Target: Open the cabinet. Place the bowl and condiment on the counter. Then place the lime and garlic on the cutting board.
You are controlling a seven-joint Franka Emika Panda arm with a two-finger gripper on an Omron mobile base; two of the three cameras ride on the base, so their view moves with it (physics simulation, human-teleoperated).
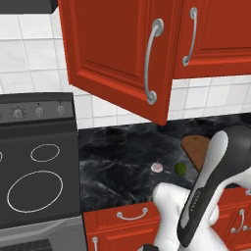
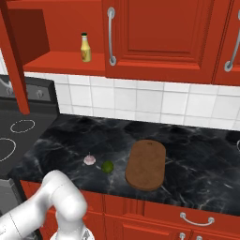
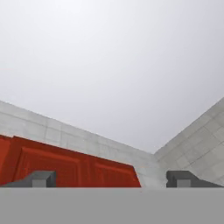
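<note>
The red cabinet [image 2: 61, 63] stands with its left door [image 1: 112, 44] swung wide open. On its inner shelf is the yellow condiment [image 2: 85, 48] bottle, upright. The bowl is out of view. On the black counter [image 2: 197, 154] the pale garlic [image 2: 89, 160] lies beside the green lime [image 2: 108, 166], left of the brown cutting board [image 2: 146, 164]. In the left base view the garlic [image 1: 157, 167] and lime [image 1: 179, 169] sit just beyond my forearm. My gripper [image 3: 111, 179] is open and holds nothing. It points up past the cabinet tops at a pale ceiling.
A dark stovetop [image 1: 34, 181] with white rings adjoins the counter on the left. The open door hangs out over the counter's left part. Closed red cabinet doors [image 2: 164, 37] fill the wall to the right. Red drawers [image 2: 187, 218] run below the counter edge.
</note>
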